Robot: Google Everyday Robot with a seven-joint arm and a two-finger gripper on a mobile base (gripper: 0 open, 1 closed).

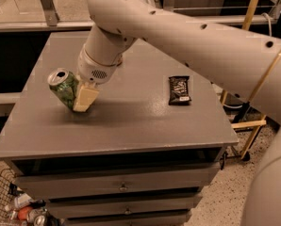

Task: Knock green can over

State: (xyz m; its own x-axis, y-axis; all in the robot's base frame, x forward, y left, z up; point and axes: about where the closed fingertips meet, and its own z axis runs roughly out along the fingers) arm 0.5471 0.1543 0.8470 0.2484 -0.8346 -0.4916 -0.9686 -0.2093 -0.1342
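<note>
The robot's pale arm (187, 36) is the biggest thing in view. It comes in from the right edge and reaches across the back of the grey surface (131, 121) towards its left part. Under the surface's front edge are stacked drawers (121, 187). Below its left front corner stands a wire basket (1, 197) with a few bottles in it.

The hand (84, 99) is low over the left part of the surface, pressed against the right side of the green can (62, 87). The hand is closed, but it cannot be told whether it grips the can. The can is tilted, with its silver top leaning towards the surface's left edge and its base near the surface. A dark snack bar (179, 89) lies flat on the right part of the surface, well apart from the can.
</note>
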